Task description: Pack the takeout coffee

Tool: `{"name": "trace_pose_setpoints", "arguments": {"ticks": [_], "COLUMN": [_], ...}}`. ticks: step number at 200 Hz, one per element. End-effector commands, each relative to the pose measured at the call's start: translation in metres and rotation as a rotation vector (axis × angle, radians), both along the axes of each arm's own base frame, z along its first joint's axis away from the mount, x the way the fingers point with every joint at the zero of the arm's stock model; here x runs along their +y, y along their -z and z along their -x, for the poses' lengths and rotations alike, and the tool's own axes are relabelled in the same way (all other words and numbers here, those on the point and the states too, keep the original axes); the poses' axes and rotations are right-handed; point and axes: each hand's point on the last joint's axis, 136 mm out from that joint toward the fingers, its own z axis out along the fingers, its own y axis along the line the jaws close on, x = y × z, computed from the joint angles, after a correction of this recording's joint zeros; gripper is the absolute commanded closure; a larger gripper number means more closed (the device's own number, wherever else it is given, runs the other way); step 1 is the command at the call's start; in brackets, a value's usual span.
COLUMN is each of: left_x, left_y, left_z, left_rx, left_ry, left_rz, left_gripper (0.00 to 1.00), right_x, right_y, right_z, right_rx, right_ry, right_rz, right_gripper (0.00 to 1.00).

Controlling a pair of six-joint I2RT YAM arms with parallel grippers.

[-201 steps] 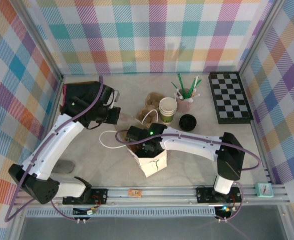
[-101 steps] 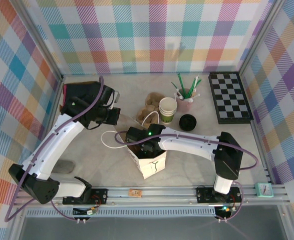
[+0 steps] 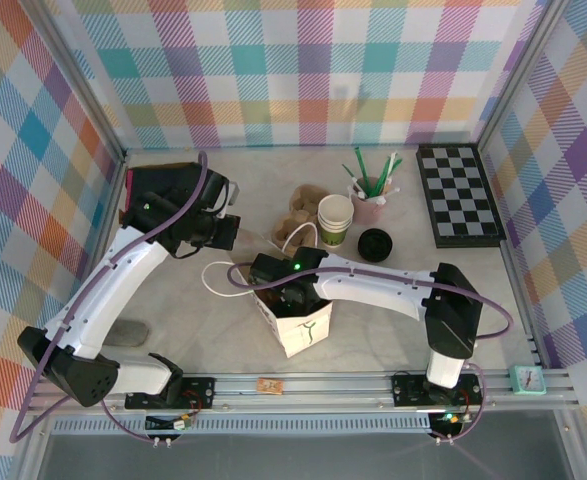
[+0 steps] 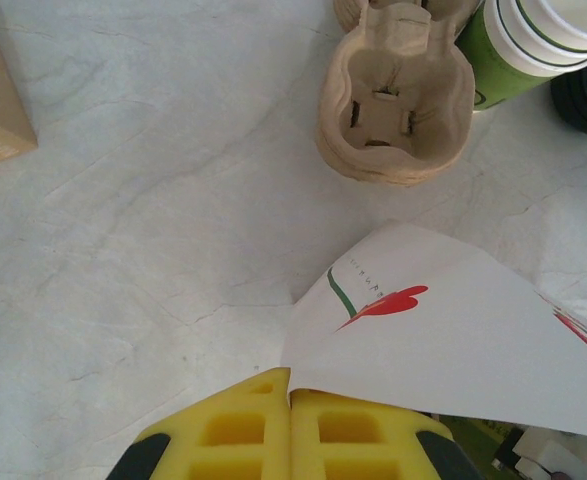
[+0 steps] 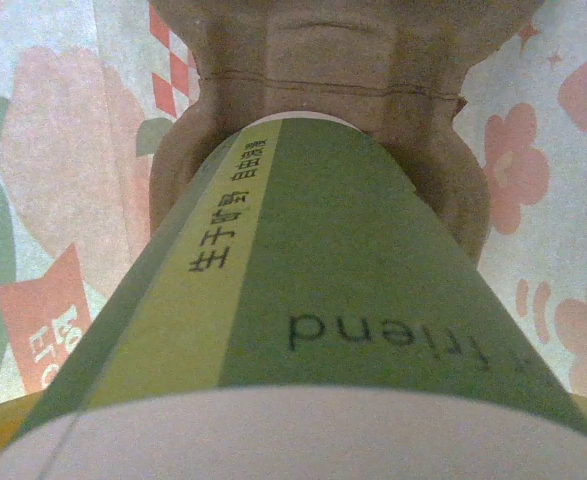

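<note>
The takeout coffee [image 5: 353, 260], green with a white band near the lens, stands with its base in a brown cardboard carrier [image 5: 323, 60]. Both are inside a bag whose inner walls show pink and red prints. Yellow slivers of the right gripper [image 3: 295, 296] flank the white band at the lower corners of the right wrist view, and the jaws are spread wide and clasp the cup.

From above, that gripper reaches down into the mouth of the white paper bag [image 3: 305, 330], just below the middle of the frame.

The left gripper [image 4: 291, 430] has its yellow fingers pressed together. The bag's edge runs into the seam between them, so it pinches the paper.

Above the bag stand empty carriers [image 3: 301, 205], a stack of cups [image 3: 335, 218], a loose black lid [image 3: 375, 243] and a cup of green straws [image 3: 370, 195]. A chessboard [image 3: 459, 195] lies at the upper right.

The table [image 3: 453, 330] is pale and marble-veined, enclosed by plaid walls [image 3: 303, 70], with a metal rail [image 3: 353, 383] along the bottom.
</note>
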Motion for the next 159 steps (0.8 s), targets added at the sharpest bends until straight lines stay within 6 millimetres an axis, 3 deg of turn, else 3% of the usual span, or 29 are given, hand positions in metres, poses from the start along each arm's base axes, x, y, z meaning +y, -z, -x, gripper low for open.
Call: {"name": "trace_pose_setpoints", "arguments": {"ticks": [1,159], "left_x": [0.010,0.011], "left_y": [-0.023,-0.023], "left_z": [-0.018,-0.020], "left_rx": [-0.109,-0.118], "left_ry": [-0.041,-0.046], "left_rz": [-0.026,-0.035], "left_gripper": [1.00,1.00], "right_x": [-0.027,-0.037], "right_y": [0.000,-0.013], "right_z": [0.018,0.026], "right_rx": [0.071,0.096], "right_ry": [-0.015,-0.010], "right_rz": [0.115,0.129], "right_gripper": [0.60,0.59]}}
